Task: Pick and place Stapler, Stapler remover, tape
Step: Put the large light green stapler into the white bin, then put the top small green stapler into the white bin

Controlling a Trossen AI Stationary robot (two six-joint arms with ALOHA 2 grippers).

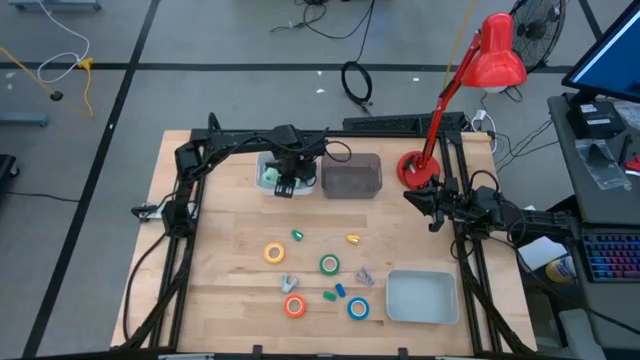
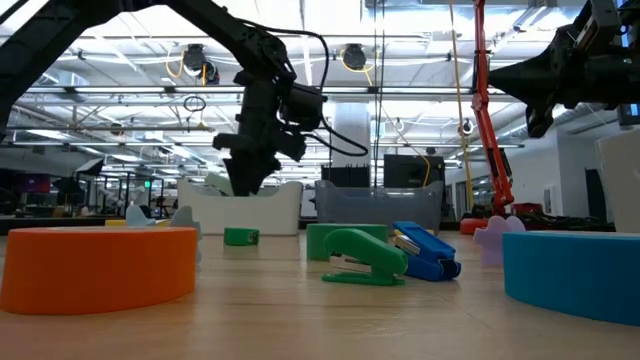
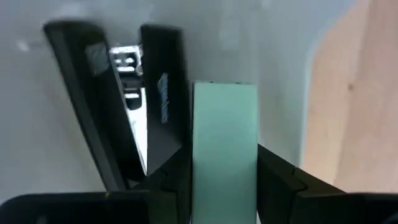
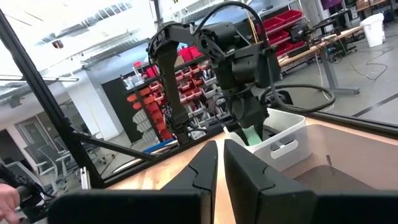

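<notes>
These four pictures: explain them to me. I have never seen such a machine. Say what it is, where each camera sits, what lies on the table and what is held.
It is a robot with two dark arms at a wooden table, each ending in a two-finger gripper.

One camera looks straight down, one sits at table height, and one rides on each wrist.

On the table lie four tape rolls: yellow, green, orange and blue. There are also a white bin, a dark bin, a pale tray, a red lamp and some small pieces I cannot identify from above.

The left gripper hangs over the white bin, shut on a pale green object. A black stapler lies in that bin.

The right gripper waits shut at the table's right side, holding nothing.
</notes>
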